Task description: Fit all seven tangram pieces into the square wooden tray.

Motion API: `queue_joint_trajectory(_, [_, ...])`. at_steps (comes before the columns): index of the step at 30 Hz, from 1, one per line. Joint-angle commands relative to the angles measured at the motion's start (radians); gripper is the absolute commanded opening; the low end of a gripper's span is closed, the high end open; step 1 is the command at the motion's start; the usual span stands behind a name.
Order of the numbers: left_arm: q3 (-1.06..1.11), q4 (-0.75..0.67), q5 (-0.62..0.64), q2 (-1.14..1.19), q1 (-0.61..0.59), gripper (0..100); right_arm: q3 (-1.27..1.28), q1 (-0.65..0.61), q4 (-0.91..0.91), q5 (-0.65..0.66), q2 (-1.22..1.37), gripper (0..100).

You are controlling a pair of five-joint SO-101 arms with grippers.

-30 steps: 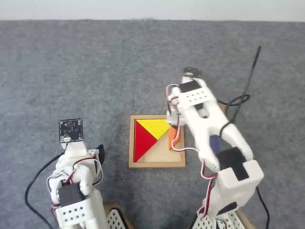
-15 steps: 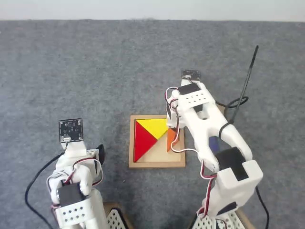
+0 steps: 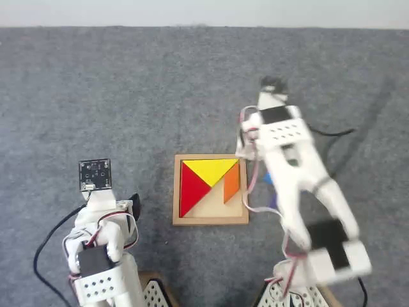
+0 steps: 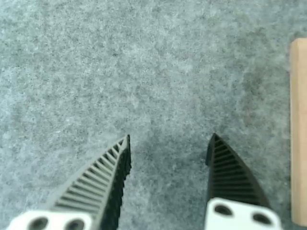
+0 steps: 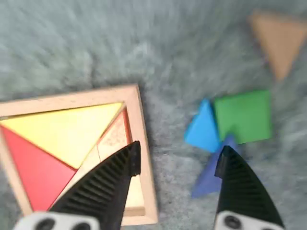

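TANGRAM JOB, PART-DONE: Nearest the bases, the left gripper (image 4: 170, 136) hangs low over grey carpet (image 4: 144, 62). Its jaws are spread wide w/ nothing btwn them, and the square wooden tray (image 4: 298, 129) lies just off to one side.

In the tray three pcs lie flat: a red triangle (image 3: 192, 190), a yellow triangle (image 3: 209, 169) and a small orange parallelogram (image 3: 231, 185). Bare wood shows beside them toward the near edge.

Past that, the right gripper (image 5: 181, 146) sits above the tray's outer rim, jaws likewise wide apart and empty. Beyond its tips four pcs lie on the carpet. A light blue triangle (image 5: 204, 129) touches a green square (image 5: 243, 116), w/ a dark blue piece (image 5: 211, 175) close against them. Farthest off is a tan triangle (image 5: 278, 38), well apart from the rest.

The pcs look like thin painted wood: prob. light, stiff, not fragile, and slick on the faces. Lying flat, they offer only a low edge, so a hold likely has to go across two side edges w/ the tips pressed into the carpet pile. The square, w/ parallel sides, should be the easy grab. A triangle may squirt out of a pinch on slanted sides, so one tip on the long edge and one at the opposite corner seems safer. The clustered three leave little room for a tip; the tan one has free carpet all round.
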Motion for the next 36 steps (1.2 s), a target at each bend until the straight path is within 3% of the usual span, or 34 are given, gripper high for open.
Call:
queue_joint_trajectory(1, [-0.008, 0.005, 0.009, -0.015, -0.005, 24, 0.107, 0.068, -0.124, 0.198, -0.231, 25.6])
queue_joint_trajectory(6, [-0.008, 0.005, 0.009, -0.015, -0.005, 24, 0.207, 0.168, -0.325, 0.46, -0.191, 25.6])
queue_joint_trajectory(14, [-0.008, 0.005, 0.009, -0.015, -0.005, 24, -0.029, 0.266, -0.321, 0.624, 0.064, 25.6])
queue_joint_trajectory(26, [-0.008, 0.005, 0.009, -0.015, -0.005, 24, -0.431, 0.407, -0.228, 0.631, 0.489, 25.6])
queue_joint_trajectory(36, [-0.008, 0.005, 0.009, -0.015, -0.005, 24, -0.456, 0.4, -0.182, 0.671, 0.561, 25.6])
